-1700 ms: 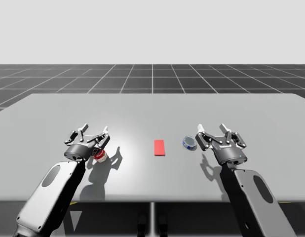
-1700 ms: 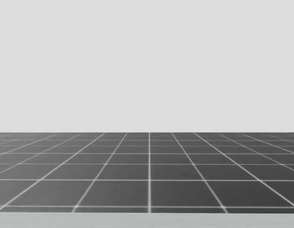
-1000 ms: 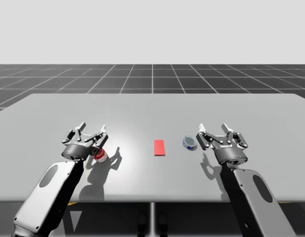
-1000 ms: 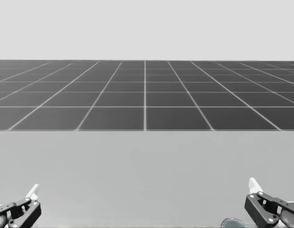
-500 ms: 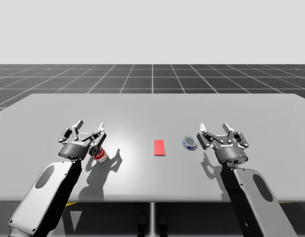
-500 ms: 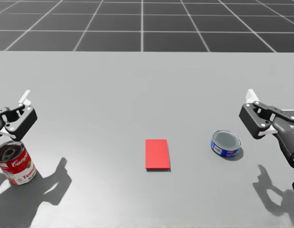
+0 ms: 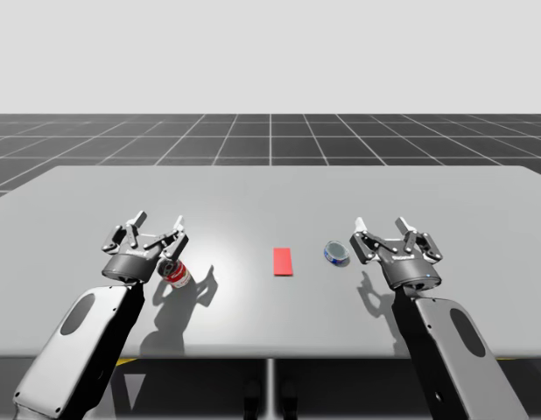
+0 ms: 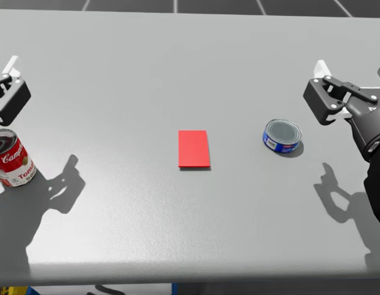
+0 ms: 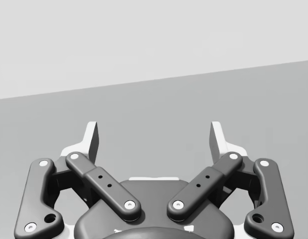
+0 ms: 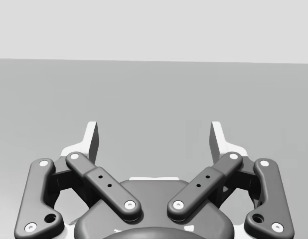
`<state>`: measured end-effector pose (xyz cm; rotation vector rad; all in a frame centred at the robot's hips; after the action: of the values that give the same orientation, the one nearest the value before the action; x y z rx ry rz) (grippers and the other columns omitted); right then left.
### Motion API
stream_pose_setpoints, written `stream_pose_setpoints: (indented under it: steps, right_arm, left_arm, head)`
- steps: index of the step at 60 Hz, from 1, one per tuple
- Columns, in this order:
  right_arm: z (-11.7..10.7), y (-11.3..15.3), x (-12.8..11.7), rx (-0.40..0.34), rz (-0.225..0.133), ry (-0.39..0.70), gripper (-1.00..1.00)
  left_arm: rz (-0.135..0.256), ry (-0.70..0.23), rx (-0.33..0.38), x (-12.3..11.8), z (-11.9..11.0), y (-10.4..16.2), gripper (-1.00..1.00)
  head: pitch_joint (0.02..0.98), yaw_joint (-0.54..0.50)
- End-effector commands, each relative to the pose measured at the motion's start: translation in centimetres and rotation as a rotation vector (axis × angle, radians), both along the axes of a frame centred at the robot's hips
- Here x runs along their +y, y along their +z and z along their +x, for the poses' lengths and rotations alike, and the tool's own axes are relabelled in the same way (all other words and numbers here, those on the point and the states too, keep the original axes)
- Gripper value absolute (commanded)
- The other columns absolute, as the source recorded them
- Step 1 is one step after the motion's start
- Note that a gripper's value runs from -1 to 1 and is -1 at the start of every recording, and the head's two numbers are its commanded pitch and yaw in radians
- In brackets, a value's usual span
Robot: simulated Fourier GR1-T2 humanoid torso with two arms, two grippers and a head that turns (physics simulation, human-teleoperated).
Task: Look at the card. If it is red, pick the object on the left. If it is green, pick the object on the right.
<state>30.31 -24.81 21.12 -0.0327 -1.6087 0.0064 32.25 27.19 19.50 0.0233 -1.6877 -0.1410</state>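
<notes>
Evidently the card (image 8: 194, 149) is red; target is the red can (image 8: 11, 161), left on the desk (image 8: 178, 61). Left hand (image 9: 154, 137), just beyond it, and right hand (image 10: 154, 137) stand released. Next: straddle and grasp.

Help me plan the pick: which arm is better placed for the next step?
Left. The flat red card calls for the left object, the red-and-white cylindrical can, and my left gripper hangs open close to it. My right gripper sits beyond the card, by the short blue tin.
</notes>
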Motion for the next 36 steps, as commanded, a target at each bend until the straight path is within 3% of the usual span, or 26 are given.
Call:
stream_pose_setpoints:
  steps: [1, 13, 36]
  right_arm:
    - [0.01, 0.03, -0.05, -0.001, 0.0, -0.001, -1.0]
    - [-0.02, 0.02, 0.01, 0.001, -0.001, 0.003, -1.0]
    - [-0.11, -0.1, 0.28, 0.006, 0.002, 0.01, -1.0]
  left_arm:
    - [-0.002, 0.0, -0.001, -0.01, -0.04, 0.07, -1.0]
    - [-0.002, 0.003, 0.001, 0.0, -0.08, 0.04, -1.0]
    - [-0.006, 0.006, 0.009, -0.15, -0.07, -0.07, -1.0]
  head:
    - [0.849, -0.04]
    - [0.838, 0.03]
    - [0.837, 0.34]
